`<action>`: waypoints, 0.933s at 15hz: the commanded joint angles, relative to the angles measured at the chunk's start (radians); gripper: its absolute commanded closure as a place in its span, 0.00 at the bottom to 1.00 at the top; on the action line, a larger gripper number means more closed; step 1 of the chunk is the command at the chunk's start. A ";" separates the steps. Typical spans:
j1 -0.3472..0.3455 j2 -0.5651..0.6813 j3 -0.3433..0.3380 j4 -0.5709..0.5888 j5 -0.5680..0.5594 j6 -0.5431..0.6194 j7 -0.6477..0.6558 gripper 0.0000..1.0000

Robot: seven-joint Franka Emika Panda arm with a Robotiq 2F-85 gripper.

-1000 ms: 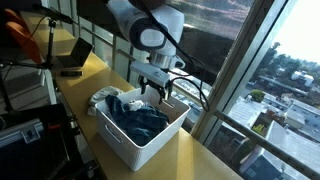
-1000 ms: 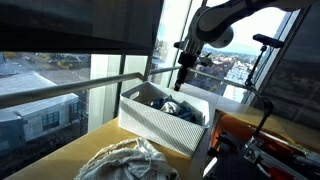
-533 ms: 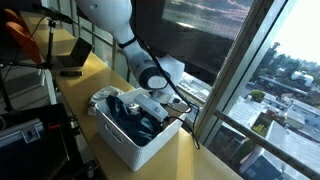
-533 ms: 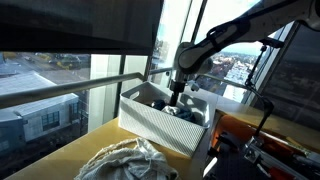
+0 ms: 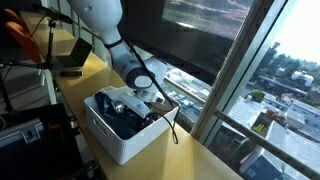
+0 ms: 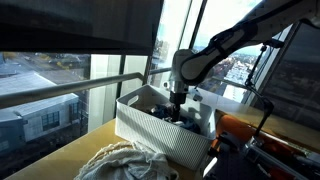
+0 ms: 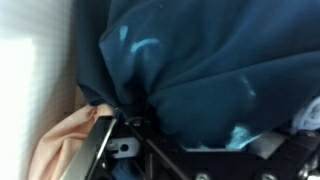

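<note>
One tool [image 6: 178,110] down inside white basket [image 6: 150,130], blue cloth [image 7: 200,70] bunched against it; apart or clamped, cannot tell.

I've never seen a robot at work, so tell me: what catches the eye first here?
A white robot arm bends down by the tall windows, its gripper sunk into crumpled dark blue clothing. The clothing lies in a white ribbed plastic basket on the yellow counter.
</note>
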 commanded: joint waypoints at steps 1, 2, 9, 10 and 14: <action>0.011 -0.124 0.015 -0.129 -0.031 -0.011 0.043 0.64; 0.008 -0.161 0.014 -0.147 -0.030 -0.016 0.048 0.71; 0.010 -0.446 0.028 -0.204 0.043 -0.100 0.066 0.97; 0.019 -0.483 0.030 -0.193 0.054 -0.108 0.069 0.96; 0.079 -0.609 0.044 -0.121 0.060 -0.140 0.113 0.96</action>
